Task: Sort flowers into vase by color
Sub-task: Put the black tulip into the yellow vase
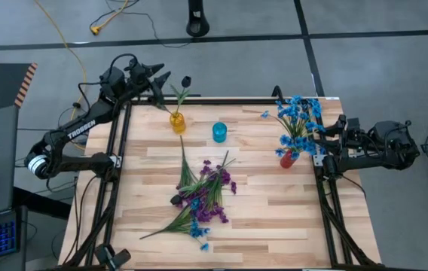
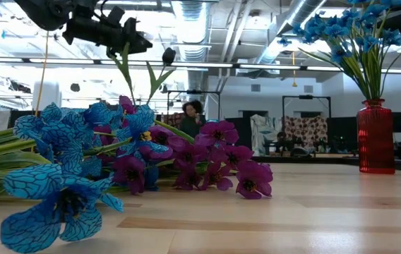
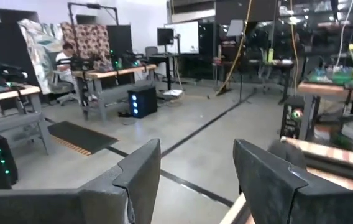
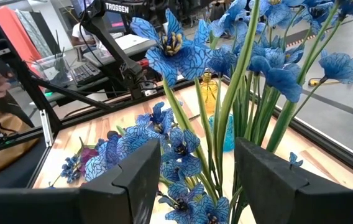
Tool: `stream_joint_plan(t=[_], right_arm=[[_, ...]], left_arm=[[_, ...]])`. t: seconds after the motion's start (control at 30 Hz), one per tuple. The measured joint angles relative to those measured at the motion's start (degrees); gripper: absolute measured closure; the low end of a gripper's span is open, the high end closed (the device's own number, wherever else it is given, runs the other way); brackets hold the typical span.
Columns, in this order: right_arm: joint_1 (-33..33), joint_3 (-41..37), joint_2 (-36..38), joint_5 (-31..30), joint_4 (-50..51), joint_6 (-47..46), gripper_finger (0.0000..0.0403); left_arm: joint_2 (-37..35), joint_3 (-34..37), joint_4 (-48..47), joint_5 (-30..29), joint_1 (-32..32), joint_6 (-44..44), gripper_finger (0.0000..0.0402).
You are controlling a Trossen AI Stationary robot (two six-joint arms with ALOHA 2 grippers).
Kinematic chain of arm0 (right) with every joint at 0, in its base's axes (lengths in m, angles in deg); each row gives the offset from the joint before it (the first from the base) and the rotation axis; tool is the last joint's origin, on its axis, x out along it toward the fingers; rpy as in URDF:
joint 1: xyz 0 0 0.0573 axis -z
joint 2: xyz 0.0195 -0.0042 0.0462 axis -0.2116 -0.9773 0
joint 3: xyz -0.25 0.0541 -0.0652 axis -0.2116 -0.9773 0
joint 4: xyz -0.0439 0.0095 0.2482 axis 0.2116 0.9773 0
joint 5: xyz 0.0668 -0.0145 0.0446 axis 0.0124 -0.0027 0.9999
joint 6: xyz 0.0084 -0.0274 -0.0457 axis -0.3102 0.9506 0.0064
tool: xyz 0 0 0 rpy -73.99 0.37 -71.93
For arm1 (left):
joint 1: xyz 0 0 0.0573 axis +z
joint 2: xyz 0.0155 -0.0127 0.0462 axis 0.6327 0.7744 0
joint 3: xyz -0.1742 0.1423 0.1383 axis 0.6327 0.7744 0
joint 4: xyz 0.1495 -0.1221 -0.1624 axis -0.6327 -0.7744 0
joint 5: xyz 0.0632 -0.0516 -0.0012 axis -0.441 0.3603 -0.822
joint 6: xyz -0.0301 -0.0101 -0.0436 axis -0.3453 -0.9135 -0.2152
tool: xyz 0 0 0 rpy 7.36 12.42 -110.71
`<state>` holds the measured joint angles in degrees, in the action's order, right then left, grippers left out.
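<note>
A yellow vase near the table's far left holds one dark-blossomed sprig, which also shows in the low view. My left gripper hovers open just left of that sprig's top, high above the table. A red vase at the right edge holds a bunch of blue flowers. My right gripper is open beside the red vase, its fingers facing the blue stems. Purple, blue and dark sprigs lie in a pile on the table's middle.
A teal vase stands between the yellow and red vases, with nothing showing in it. Bare wood lies right of the pile and along the near edge. A dark frame borders the table's left and right sides. People sit at desks in the room beyond.
</note>
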<state>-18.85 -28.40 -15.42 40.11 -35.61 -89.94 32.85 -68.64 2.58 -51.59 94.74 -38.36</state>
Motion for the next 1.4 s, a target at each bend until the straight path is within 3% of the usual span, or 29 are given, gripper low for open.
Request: stream_joint_plan(t=[0.13, 0.37, 0.67, 0.93, 1.4], right_arm=[[0.02, 0.0, 0.0, 0.0, 0.0, 0.0, 0.0169], [0.02, 0.0, -0.02, 0.0, -0.32, 0.0, 0.0169], [0.02, -0.04, -0.02, 0.0, -2.73, -0.02, 0.0169], [0.02, -0.04, -0.92, 0.0, -8.39, 1.9, 0.0169], [0.02, 2.42, -17.95, 0.01, -11.69, 7.84, 0.0169]], left_arm=[[0.0, -1.63, 1.64, 0.34, 0.01, -1.91, 0.021], [-0.78, -6.38, 0.82, 7.28, -2.44, -1.79, 0.0219], [-7.46, -9.06, -11.98, 5.24, -12.83, 6.09, 0.0233], [-12.16, -9.06, -27.38, 3.8, -22.35, 5.47, 0.0233], [-9.14, -9.0, -35.5, 2.86, -38.02, 4.25, 0.0233]])
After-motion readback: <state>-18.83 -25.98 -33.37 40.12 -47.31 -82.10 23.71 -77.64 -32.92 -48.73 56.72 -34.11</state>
